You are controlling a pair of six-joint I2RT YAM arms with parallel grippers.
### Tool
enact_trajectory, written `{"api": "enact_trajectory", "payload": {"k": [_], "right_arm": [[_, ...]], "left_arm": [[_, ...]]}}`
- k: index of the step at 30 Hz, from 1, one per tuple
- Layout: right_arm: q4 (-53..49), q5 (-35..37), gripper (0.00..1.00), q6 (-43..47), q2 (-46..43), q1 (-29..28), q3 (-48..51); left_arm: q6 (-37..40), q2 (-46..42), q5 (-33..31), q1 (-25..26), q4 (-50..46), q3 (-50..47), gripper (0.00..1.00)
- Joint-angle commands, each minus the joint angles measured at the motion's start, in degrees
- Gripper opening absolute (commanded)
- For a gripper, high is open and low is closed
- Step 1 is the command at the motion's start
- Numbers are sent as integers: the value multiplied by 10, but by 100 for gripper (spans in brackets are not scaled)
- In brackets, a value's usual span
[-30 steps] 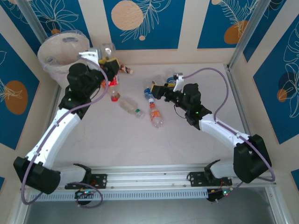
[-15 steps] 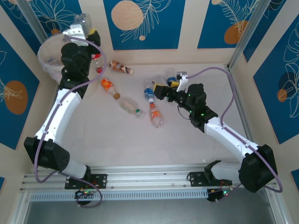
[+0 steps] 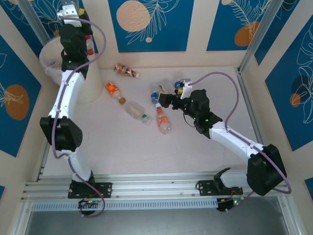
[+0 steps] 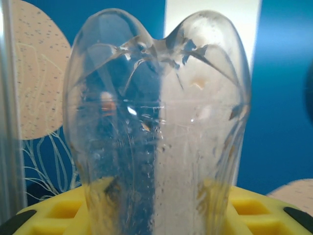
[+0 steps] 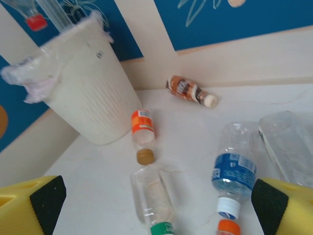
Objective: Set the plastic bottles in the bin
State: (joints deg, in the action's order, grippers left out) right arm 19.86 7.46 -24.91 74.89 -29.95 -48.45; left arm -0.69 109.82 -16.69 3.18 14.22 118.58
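Clear bottle (image 4: 156, 122) clamped in left gripper (image 4: 156, 215) over bin (image 5: 83, 98); right gripper (image 5: 156, 200) spread wide, holding nothing

Pale cream matte tabletop (image 3: 122, 142), evenly lit, no hard shadows. Walls around it: deep blue panels (image 3: 168, 34) with white line-drawn leaves and peach discs (image 3: 133, 15), split by cream vertical strips (image 3: 198, 29). Slanted silver metal posts (image 3: 257, 36) at corners. Aluminium rail (image 3: 156, 183) along near edge.

Bright, even, diffuse light; shadows faint and soft on the table (image 3: 127, 152). Left wrist: clear bottle (image 4: 156, 127) carries small white glints, wall (image 4: 283, 98) behind soft. Right wrist: mildly blurred throughout.
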Motion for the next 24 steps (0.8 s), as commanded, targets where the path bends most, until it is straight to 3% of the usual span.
{"api": "enact_trajectory", "payload": {"k": [1,6,10,15,20,24], "right_arm": [[-4,20,100,16,24,3,-41],[-7,50,100,30,31,-7,-45],[-10,73,100,29,51,-6,-46],[-16,82,100,13,68,-5,-58],[-37,93,99,31,58,-6,-64],[-57,113,99,26,53,-3,-63]], "left_arm": [[35,45,-11,-31,-33,89,44],[46,95,5,-52,-67,134,44],[4,124,39,-64,-104,150,49],[-74,137,58,-67,-141,147,69],[-113,129,30,-72,-188,159,95],[-136,104,73,-73,-253,178,100]]}}
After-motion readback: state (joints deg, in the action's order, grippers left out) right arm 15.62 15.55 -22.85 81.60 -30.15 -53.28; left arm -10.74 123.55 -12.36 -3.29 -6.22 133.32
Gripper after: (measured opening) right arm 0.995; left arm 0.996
